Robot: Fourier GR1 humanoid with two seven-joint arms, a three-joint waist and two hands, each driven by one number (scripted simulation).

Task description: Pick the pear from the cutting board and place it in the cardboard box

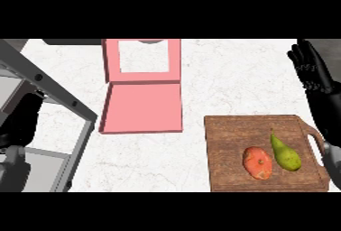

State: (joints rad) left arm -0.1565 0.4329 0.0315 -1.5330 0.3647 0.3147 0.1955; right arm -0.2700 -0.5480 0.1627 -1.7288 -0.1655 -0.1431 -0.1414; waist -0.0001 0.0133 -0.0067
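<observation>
Green pear (pixel 285 153), speckled skin, thin pointed neck toward the far side, fat rounded bottom toward the near edge. Lying on its side on the cutting board (pixel 226 135), in the board's right half. Just beside it on the left, an orange-red lumpy vegetable (pixel 258 163) (hard to name; rough, blotched skin), apparently not touching the pear.

Board of dark brown wood with visible grain, rectangular, a slot handle along its right side. Sitting at the near right part of the tabletop (pixel 233 76).

Pink box (pixel 142 108), well apart to the left and farther back: flat, thin-walled, square, with the lid folded open away from the viewer and a square window cut through that lid. Matte, plain faces.

Tabletop white with faint grey marbling, smooth. At the far left, a grey metal frame (pixel 57 92) running diagonally, with pale panels below it.

Right hand (pixel 313 67) at the upper right edge, black, fingers straight and pointing up, holding nothing, beyond the board's far right corner. Left hand (pixel 19 122) at the left edge, dark and partly behind the frame; fingers too hidden to tell.
</observation>
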